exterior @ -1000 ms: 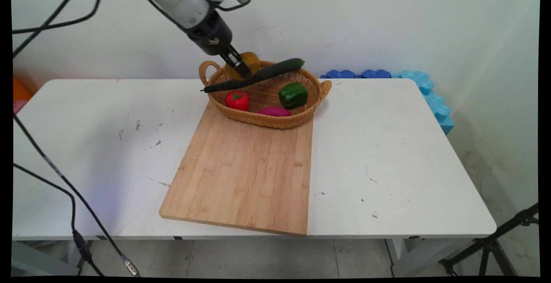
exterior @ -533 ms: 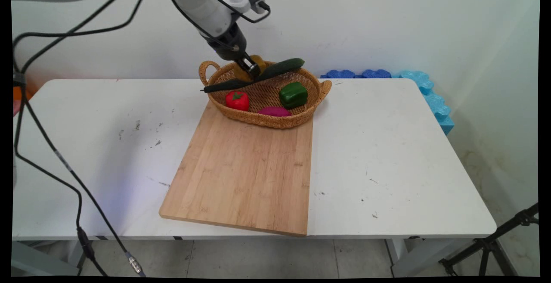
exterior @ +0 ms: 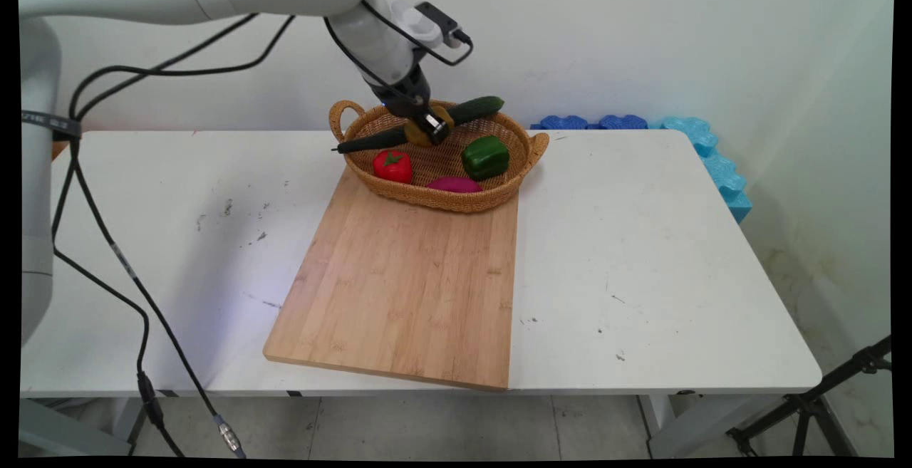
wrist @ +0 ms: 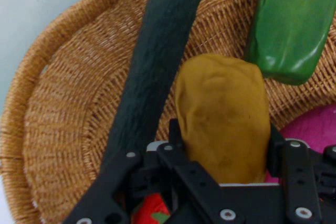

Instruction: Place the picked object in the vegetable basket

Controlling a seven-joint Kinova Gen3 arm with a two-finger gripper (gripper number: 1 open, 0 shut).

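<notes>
I have the end effector down inside the basket, its fingers closed on the brown potato, one finger on each flank. In the hand view the potato sticks out well past the fingertips. It hangs within the basket rim, and I can't tell if its far end touches the weave.

The rest is in the basket too:
- The cucumber lies slantwise across the rim, both ends overhanging it, with its side right against the potato and the left finger.
- The green pepper is just beside the potato's tip in the hand view, and I can't tell if they touch.
- The tomato sits at the near left.
- A purple piece sits at the near wall.

The basket sits with its near part on the far end of the cutting board, on the desk.

It's tight in there, I judge. The cucumber crowds one side, the pepper is ahead, and the wall sits close behind the basket. The blue foam pieces at the desk's far right corner are well apart. The open room is straight up, then out over the board's near part and the desk on either side. The cables hanging off the arm are at the left, away from the basket.
</notes>
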